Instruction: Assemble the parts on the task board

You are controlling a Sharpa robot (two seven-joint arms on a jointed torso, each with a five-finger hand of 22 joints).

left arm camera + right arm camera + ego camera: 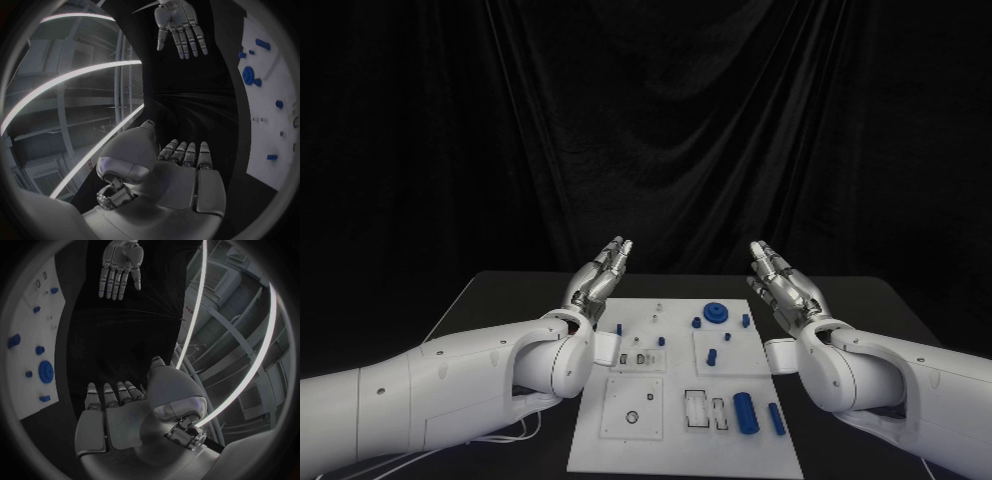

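1. The white task board (687, 400) lies flat in the middle of the black table (495, 300), its near edge just in sight.
2. Small blue parts (746, 412) dot the board; most are too tiny to identify.
3. The left hand (599, 273) hovers beside the board's far left corner, fingers straight, holding nothing.
4. The right hand (782, 281) mirrors it, empty; the task board lies between them.
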